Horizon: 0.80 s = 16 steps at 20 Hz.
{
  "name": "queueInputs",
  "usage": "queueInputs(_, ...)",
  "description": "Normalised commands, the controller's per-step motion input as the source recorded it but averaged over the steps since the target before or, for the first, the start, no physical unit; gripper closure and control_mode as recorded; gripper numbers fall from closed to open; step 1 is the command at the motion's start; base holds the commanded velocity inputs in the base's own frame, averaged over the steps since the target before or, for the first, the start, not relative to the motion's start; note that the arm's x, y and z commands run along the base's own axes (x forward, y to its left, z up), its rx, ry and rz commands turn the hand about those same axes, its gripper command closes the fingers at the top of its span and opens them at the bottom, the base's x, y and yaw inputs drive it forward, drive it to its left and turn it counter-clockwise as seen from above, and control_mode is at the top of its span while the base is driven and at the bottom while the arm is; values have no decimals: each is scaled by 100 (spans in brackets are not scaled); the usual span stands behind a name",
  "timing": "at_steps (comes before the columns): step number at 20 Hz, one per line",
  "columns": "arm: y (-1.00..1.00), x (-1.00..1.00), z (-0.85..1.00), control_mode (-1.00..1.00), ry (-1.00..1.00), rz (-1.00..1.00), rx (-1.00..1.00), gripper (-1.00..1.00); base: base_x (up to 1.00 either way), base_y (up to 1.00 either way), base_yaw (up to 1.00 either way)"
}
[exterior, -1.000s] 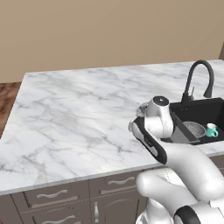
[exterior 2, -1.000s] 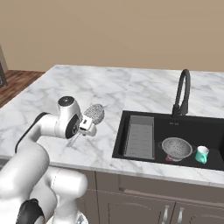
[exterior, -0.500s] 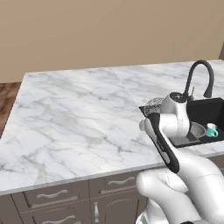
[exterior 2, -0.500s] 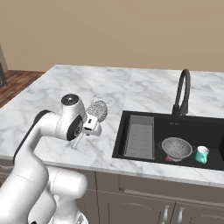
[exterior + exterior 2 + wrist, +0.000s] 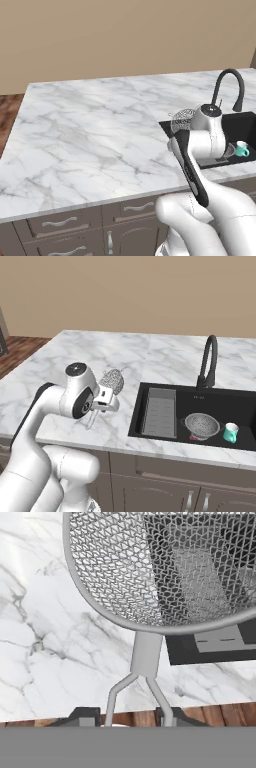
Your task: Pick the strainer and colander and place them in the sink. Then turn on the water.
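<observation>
Since a second ago your arm has carried the strainer (image 5: 113, 381) toward the sink (image 5: 195, 401): in the left base view its mesh (image 5: 183, 120) now overlaps the basin's far-left corner, where earlier it hung over bare marble.

You have the gripper (image 5: 103, 402) closed on the strainer's thin wire handle. In the hand view the two dark fingertips (image 5: 82, 717) sit at 6 o'clock with the forked handle wires rising between them to the round basket (image 5: 165, 567), which spreads from 10 to 2 o'clock. Through the mesh you see the black basin and the grey ribbed rack (image 5: 200, 574); marble counter (image 5: 45, 647) lies at 9 o'clock and wood floor shows along the bottom edge.

In the right base view the strainer is in the air above the counter (image 5: 90, 356), at 9 o'clock from the sink and still short of its rim, its basket tilted up and its handle angling down past the wrist.

The colander (image 5: 201, 425) already sits in the basin, at 3 o'clock from the rack (image 5: 161, 415), with a small teal cup (image 5: 230, 432) just beside it at 3 o'clock. The black arched faucet (image 5: 208, 361) stands at the sink's 12 o'clock edge.
</observation>
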Motion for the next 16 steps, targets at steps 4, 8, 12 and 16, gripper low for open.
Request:
queueInputs(4,-19,-16,12,-100,0,3,-3,100,0,0,0)
queueInputs(8,-4,-1,16,-100,0,6,0,100,0,0,0)
queueInputs(12,0,-1,1,-100,0,4,0,100,0,0,0)
queueInputs(16,0,-29,0,-100,0,3,0,100,0,0,0)
